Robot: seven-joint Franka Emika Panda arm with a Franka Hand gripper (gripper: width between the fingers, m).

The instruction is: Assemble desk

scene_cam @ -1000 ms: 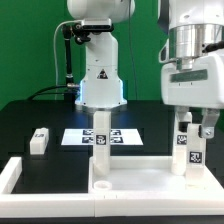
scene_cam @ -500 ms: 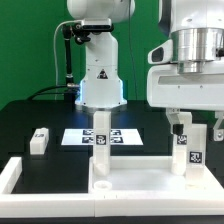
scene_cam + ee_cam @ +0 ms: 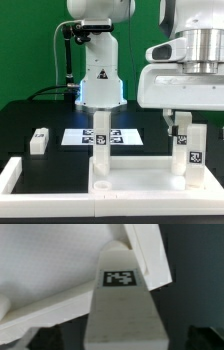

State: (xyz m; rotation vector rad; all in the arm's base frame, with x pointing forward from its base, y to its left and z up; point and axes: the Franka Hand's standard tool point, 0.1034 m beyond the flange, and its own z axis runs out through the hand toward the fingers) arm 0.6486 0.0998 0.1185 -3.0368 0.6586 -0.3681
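Gripper astride upright white tagged leg, rimmed white desk top

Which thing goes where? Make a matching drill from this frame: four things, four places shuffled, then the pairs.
Things
1. desk top
2. marker board
3. lone leg
4. leg filling the wrist view

Places
a. lying on the black table, at the exterior view's left
b. upright at a corner of the desk top
c. flat on the table, beyond the desk top in the exterior view
d. three legs standing on it

Pairs: 1-d; 2-c; 3-a; 4-b
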